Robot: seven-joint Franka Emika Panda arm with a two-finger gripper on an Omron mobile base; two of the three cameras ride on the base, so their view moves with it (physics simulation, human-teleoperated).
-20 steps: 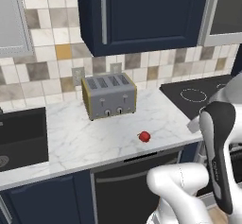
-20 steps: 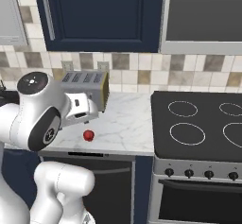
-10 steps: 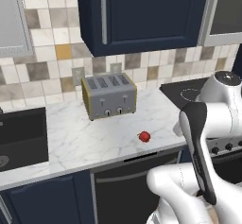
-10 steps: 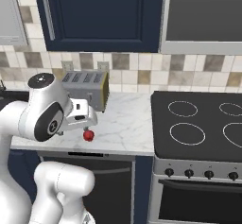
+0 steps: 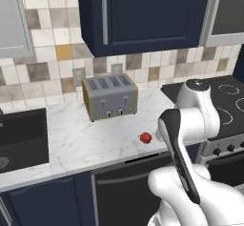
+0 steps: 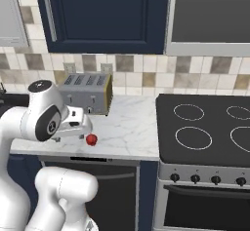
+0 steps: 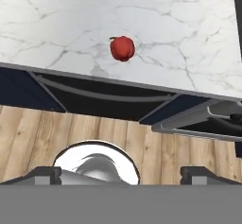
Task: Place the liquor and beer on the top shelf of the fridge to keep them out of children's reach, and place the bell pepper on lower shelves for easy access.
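Spread wide, the gripper [image 7: 120, 173] holds nothing and touches nothing; its two dark finger tips [image 7: 45, 175] stand far apart at six o'clock in the hand view; one bell pepper [image 7: 122, 47], small, round and glossy red, sits at twelve o'clock from them on the white veined marble counter [image 7: 56, 20], near its front edge; one boxy brushed-metal toaster [image 5: 110, 96] with four slots stands behind it; one flat black stovetop [image 6: 205, 127] bears ring marks.

A silver four-slot toaster [image 5: 110, 97] stands on the marble surface [image 5: 81, 139], beside a black stovetop [image 6: 205, 127].
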